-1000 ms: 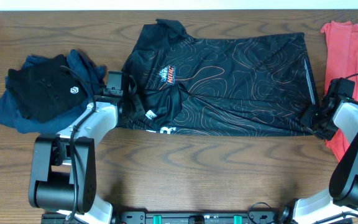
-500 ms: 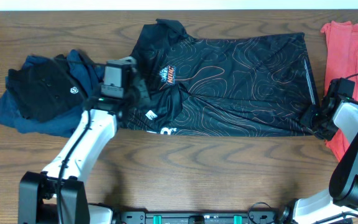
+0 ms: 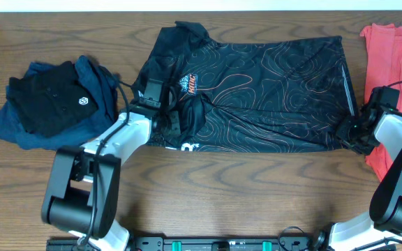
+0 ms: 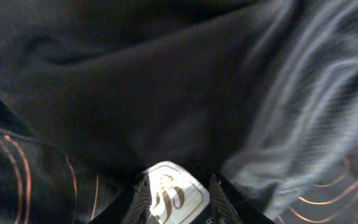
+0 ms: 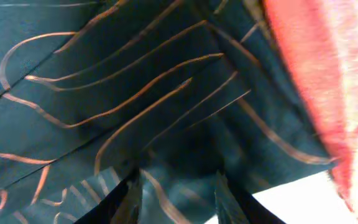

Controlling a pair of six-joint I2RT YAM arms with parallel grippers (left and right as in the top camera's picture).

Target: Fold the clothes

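Note:
The clothes in play are a black jersey [image 3: 271, 84] with thin orange contour lines, spread flat across the middle of the table. My left gripper [image 3: 179, 118] sits over its left sleeve, where the cloth is bunched inward. In the left wrist view that gripper [image 4: 176, 188] is part open over black fabric with a white label [image 4: 173, 196] between the fingers. My right gripper [image 3: 346, 131] is at the jersey's lower right corner. In the right wrist view it [image 5: 178, 190] has the patterned fabric [image 5: 135, 81] filling the gap between its fingers.
A folded black shirt with a small white logo [image 3: 51, 101] lies on a navy garment [image 3: 19, 129] at the left. A coral-red shirt [image 3: 389, 49] lies at the right edge, touching the jersey's corner [image 5: 303, 74]. Bare wooden table [image 3: 257, 188] runs along the front.
My left arm rose, then came down further right on the jersey, with the left sleeve still bunched inward. The right gripper has stayed at the lower right corner.

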